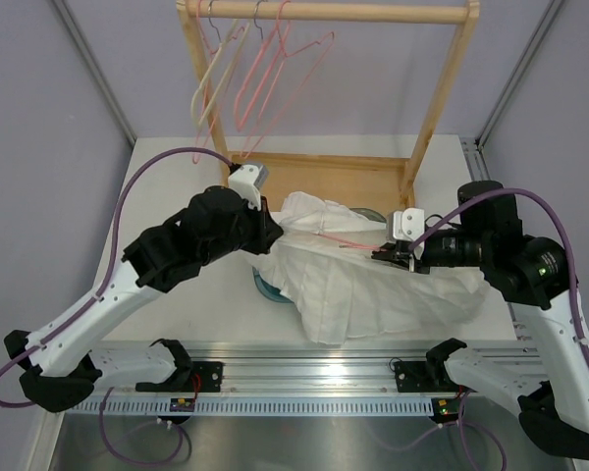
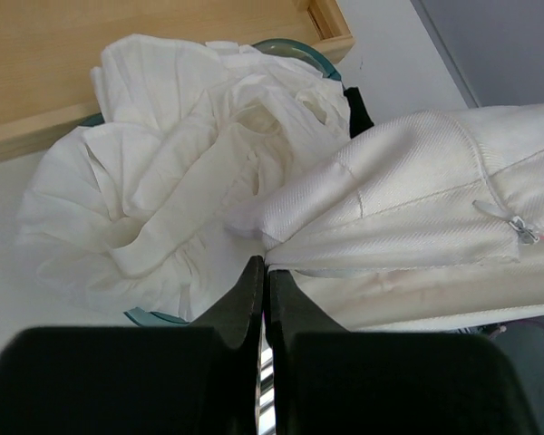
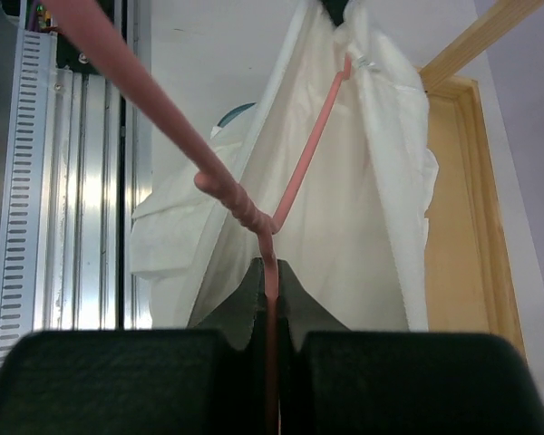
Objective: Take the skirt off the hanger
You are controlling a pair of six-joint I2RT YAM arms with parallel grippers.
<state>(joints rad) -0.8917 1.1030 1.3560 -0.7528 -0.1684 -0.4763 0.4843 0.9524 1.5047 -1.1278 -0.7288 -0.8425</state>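
right gripper (image 3: 270,272) is clamped on the neck of the pink wire hanger (image 3: 301,168). left gripper (image 2: 264,270) is pinched shut on a waist corner of the white woven fabric skirt (image 1: 373,285). The skirt is stretched left-right between them, over the teal tub (image 2: 301,53). The hanger runs from the right claw towards the left, so I'd pull the two apart along that axis. The right wrist view shows the hanger arm inside the waist. Only the left wrist view shows the zip.

I read skirt (image 1: 373,285) as plain white, fine twill weave up close. Zip pull (image 2: 524,228) silver. Hanger (image 3: 301,163) salmon pink. Tub (image 1: 263,287) rim teal. Rack (image 1: 324,12) pale natural wood. Spare hangers (image 1: 214,78): one cream, rest pink. Cables (image 1: 137,182) purple. Arm shells (image 1: 98,304) white, joints black. Tabletop (image 1: 206,309) white.
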